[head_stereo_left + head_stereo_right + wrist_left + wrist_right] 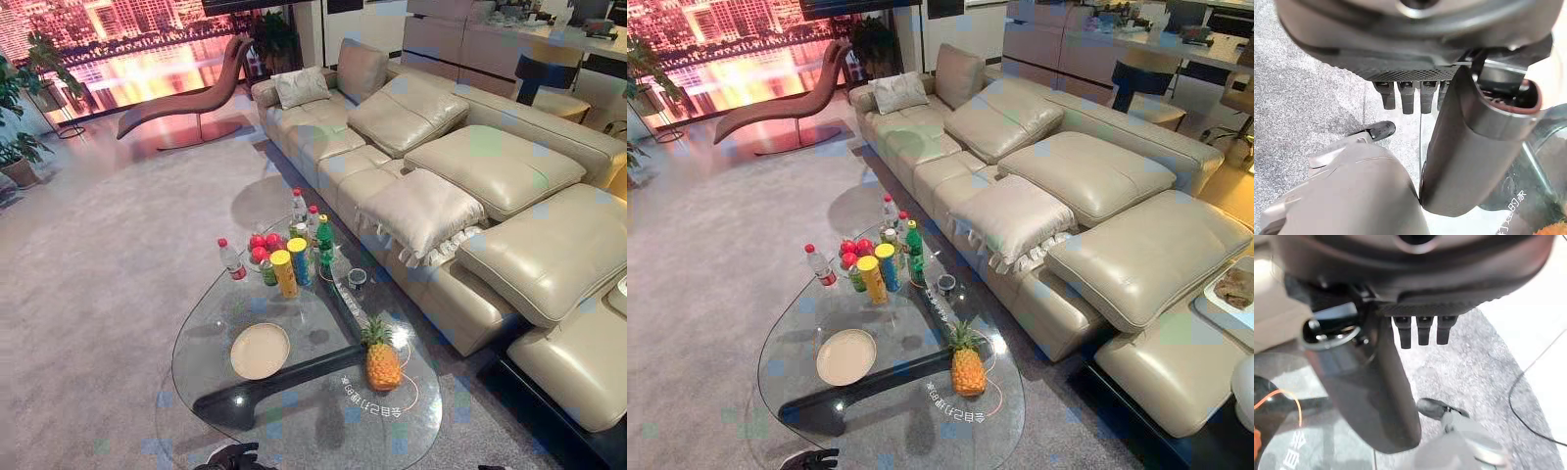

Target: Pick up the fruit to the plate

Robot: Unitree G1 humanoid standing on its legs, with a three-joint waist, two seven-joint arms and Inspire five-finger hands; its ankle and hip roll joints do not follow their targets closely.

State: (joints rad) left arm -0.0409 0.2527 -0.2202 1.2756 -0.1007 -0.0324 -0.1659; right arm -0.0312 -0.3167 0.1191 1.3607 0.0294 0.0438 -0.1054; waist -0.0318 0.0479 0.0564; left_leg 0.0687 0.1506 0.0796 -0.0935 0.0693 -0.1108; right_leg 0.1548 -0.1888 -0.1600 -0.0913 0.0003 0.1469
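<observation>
We see the pineapple [382,364] upright on the glass desk [201,343], toward its right side, apart from the cream plate [260,351] to its left. Red fruit [263,245] sits farther back beside bottles [299,208] and cans [285,273]. Our left hand [1415,58] and right hand [1415,289] hang with fingers [1407,98] released, grasping nothing.

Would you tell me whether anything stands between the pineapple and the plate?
Nothing visible does: bare glass of the table lies between the pineapple and the plate; the cans and bottles stand farther back.
</observation>
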